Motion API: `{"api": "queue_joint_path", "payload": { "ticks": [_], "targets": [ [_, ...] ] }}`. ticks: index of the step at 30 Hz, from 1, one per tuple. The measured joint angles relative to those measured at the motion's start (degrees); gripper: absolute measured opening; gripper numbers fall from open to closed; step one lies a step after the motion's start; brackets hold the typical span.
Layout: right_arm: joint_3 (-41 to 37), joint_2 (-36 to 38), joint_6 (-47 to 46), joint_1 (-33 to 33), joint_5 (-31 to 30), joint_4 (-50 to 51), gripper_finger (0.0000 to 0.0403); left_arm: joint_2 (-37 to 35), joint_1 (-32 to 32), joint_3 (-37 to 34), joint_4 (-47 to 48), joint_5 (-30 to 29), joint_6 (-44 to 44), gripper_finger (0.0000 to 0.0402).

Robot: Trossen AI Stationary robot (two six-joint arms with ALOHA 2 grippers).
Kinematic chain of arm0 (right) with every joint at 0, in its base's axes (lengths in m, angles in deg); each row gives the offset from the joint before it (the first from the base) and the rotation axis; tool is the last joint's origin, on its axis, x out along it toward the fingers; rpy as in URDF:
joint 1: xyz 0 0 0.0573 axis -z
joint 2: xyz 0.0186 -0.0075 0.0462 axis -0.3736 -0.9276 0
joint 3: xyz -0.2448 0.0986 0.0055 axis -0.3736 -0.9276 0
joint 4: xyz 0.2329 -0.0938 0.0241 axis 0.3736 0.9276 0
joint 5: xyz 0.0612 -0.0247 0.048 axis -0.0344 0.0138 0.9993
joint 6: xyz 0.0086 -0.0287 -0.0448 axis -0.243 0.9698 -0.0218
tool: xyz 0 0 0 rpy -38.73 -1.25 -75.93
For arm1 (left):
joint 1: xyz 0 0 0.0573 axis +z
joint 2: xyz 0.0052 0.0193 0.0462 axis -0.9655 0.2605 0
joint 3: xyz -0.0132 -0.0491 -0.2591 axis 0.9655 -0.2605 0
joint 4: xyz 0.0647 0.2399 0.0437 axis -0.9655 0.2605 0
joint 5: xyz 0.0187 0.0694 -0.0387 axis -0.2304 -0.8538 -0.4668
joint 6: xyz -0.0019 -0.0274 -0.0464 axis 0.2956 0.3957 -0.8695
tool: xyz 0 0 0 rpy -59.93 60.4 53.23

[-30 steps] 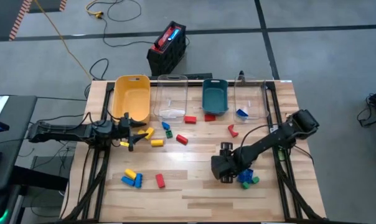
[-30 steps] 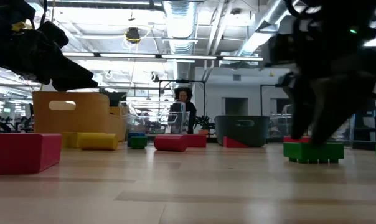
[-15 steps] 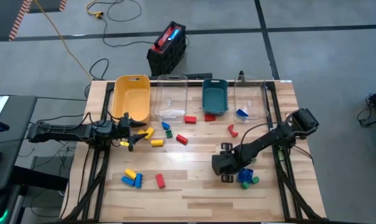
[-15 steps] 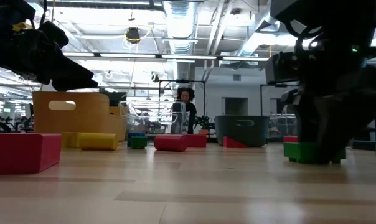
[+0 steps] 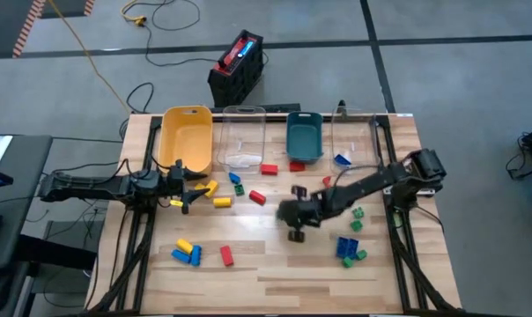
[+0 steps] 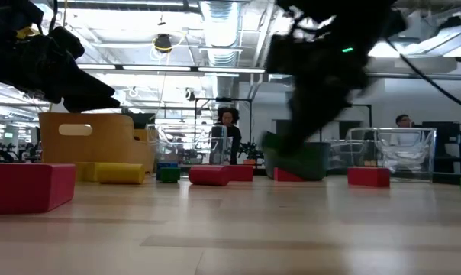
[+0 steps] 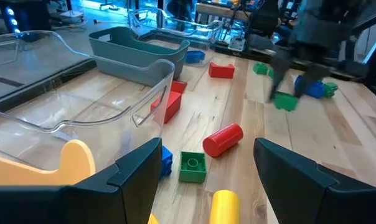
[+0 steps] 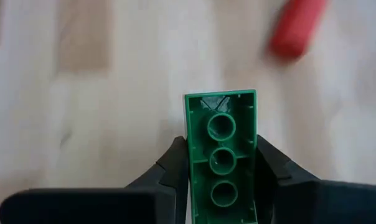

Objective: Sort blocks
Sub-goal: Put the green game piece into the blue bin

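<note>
Small red, yellow, blue and green blocks lie scattered on the wooden table (image 5: 275, 269). My right gripper (image 5: 289, 214) hangs over the table's middle, shut on a green block (image 8: 221, 155), which also shows in the left wrist view (image 7: 286, 101). In the high view the gripper hides that block. More green blocks (image 5: 356, 219) and blue blocks (image 5: 346, 247) lie near the right edge. My left gripper (image 5: 185, 187) waits open at the left, above yellow blocks (image 5: 216, 195) beside the yellow bin (image 5: 188, 136). My right gripper pinches the green block by its two long sides (image 8: 194, 163) between its two fingers (image 8: 174, 163). The fingers come from above and lie along the block. Its hollow underside with three round tubes faces the wrist. The block hangs below the gripper, clear of the table.
Along the far edge stand a yellow bin, a clear bin (image 5: 242, 136), a teal bin (image 5: 304, 136) and a second clear bin (image 5: 354, 141) with a blue block (image 5: 343, 160) in it. Red blocks (image 5: 269, 168) lie before the bins; blue blocks (image 5: 186, 254) and a red one (image 5: 227, 255) lie near-left.
My right gripper has shut on the green block at the table's near right, lifted it off the table and carried it toward the left and far edges, to the table's middle. The blue and green blocks beside it stayed where they were.
</note>
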Motion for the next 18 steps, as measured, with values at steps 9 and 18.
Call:
{"api": "queue_joint_path", "payload": {
  "ticks": [9,18],
  "targets": [
    [-0.02,2.2,3.59,11.25,-5.15,-7.8,0.0119,0.0,0.01,0.0,0.08,0.01,0.13,0.0248],
    [0.09,14.96,1.11,24.01,-14.53,5.1,0.0121,0.0,0.02,0.0,-0.29,-0.44,0.22,0.0248]
  ]
}}
